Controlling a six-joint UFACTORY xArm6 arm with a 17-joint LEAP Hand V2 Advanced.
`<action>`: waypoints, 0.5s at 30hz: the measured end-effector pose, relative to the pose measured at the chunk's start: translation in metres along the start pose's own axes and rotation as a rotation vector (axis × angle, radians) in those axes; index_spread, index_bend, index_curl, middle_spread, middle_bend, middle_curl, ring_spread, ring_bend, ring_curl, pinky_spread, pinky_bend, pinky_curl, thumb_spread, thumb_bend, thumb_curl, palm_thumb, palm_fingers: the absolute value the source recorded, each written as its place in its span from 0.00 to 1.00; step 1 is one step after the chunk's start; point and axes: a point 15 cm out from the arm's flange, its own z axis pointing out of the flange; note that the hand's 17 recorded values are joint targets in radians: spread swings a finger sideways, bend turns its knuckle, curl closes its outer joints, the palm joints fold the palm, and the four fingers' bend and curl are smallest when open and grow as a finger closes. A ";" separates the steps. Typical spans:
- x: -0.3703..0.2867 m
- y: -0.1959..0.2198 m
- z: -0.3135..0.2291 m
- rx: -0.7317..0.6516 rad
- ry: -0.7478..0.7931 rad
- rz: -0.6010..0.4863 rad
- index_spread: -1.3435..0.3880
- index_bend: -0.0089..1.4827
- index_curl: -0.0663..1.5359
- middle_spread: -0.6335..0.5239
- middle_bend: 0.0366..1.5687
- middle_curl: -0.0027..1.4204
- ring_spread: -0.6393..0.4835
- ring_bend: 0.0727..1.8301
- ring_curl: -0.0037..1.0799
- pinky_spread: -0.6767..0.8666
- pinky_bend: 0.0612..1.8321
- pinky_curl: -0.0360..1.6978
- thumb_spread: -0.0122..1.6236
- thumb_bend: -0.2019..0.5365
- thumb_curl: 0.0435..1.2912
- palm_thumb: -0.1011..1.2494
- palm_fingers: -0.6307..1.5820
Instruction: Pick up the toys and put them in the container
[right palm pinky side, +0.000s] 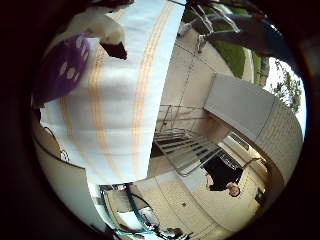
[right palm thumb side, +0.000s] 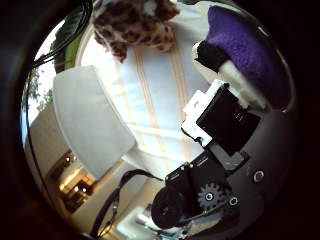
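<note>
Presently purple-and-cream plush toy (right palm thumb side: 250, 55) lies on white cloth with orange stripes (right palm thumb side: 155, 100), touching tip of white-and-black robot hand (right palm thumb side: 215, 135). Leopard-spotted plush toy (right palm thumb side: 135, 25) further along cloth, apart. Finger looks extended; grasp state unclear. Container not visible.

You're looking at a woven white cloth (right palm pinky side: 117, 100) with orange stripes, a fuzzy purple plush toy (right palm thumb side: 247, 47), a furry spotted toy (right palm thumb side: 135, 25), and the hand (right palm thumb side: 220, 125) in hard matt plastic.

A purple and white plush toy (right palm pinky side: 67, 62) lies on a white cloth with orange stripes (right palm pinky side: 120, 105).
</note>
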 end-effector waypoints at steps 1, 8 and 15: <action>-0.001 0.002 -0.005 0.008 0.000 0.004 0.49 0.19 0.04 0.38 0.63 0.56 0.55 0.71 0.66 0.67 0.69 0.38 0.67 0.26 0.34 0.80 0.74; -0.017 0.028 -0.031 -0.016 -0.004 -0.005 0.37 0.34 0.03 0.35 0.68 0.65 0.49 0.71 0.72 0.60 0.78 0.47 0.69 0.26 0.38 0.83 0.72; -0.053 0.090 -0.081 -0.062 -0.002 -0.048 0.28 0.48 0.03 0.34 0.71 0.72 0.45 0.73 0.78 0.56 0.81 0.51 0.74 0.26 0.40 0.83 0.69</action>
